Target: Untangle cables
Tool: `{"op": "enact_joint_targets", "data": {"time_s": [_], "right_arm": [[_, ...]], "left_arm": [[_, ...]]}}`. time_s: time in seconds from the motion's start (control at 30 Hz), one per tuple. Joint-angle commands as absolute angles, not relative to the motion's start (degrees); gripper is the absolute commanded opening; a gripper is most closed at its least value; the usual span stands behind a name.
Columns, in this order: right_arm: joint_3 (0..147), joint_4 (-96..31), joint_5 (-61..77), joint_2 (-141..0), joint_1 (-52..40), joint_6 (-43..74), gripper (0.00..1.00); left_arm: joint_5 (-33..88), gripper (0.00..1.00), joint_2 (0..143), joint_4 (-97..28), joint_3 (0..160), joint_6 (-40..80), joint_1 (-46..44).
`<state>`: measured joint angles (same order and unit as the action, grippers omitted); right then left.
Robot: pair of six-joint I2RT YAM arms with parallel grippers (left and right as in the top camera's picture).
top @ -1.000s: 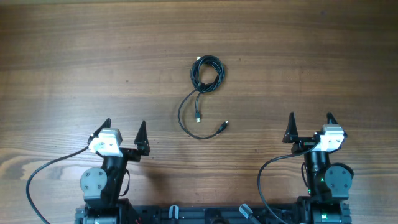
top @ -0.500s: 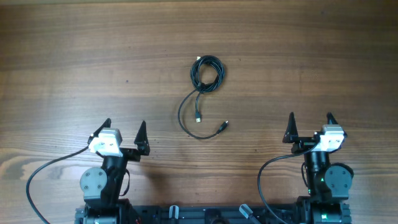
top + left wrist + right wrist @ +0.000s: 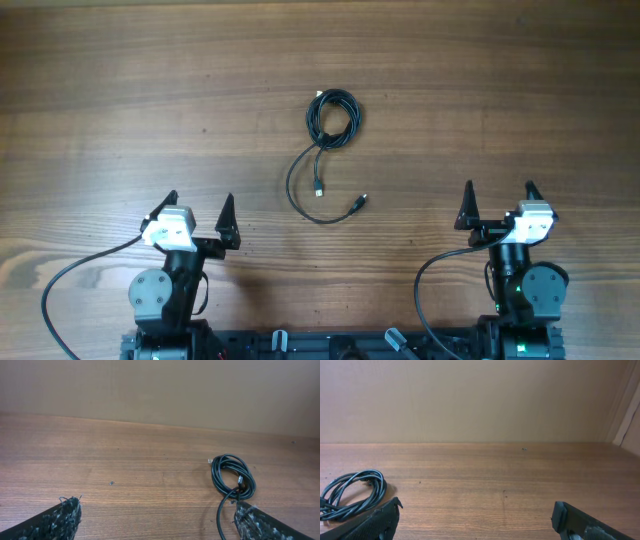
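The black cables [image 3: 331,118] lie on the wooden table at its middle, as a small coil with a looser loop trailing toward the front and two small plugs [image 3: 360,202] at the ends. The coil also shows in the left wrist view [image 3: 232,477] and at the left edge of the right wrist view [image 3: 351,494]. My left gripper [image 3: 200,212] is open and empty at the front left, well short of the cables. My right gripper [image 3: 498,199] is open and empty at the front right.
The wooden table [image 3: 520,90] spreads on all sides of the cables. A beige wall [image 3: 470,400] stands behind the table's far edge. Thicker black wires of the arms [image 3: 70,280] hang near the front edge by both bases.
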<state>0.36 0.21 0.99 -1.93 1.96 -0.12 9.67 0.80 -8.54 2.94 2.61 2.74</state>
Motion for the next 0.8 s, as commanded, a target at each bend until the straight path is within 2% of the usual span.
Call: {"op": "enact_joint_targets", "data": {"time_s": [0.0, 0.5, 0.77], "right_arm": [[0.3, 0.3, 0.0, -2.1, 1.8, -0.4, 1.0], [0.3, 0.3, 0.2, -2.1, 1.8, 0.3, 1.0], [0.3, 2.8, 17.2, -2.3, 1.8, 6.6, 1.0]], "left_arm": [[8.9, 1.0, 0.5, -8.3, 2.5, 1.7, 2.9], [9.0, 1.0, 0.5, -8.3, 2.5, 2.3, 2.9], [10.7, 1.0, 0.5, -7.2, 2.5, 5.5, 2.9]]}}
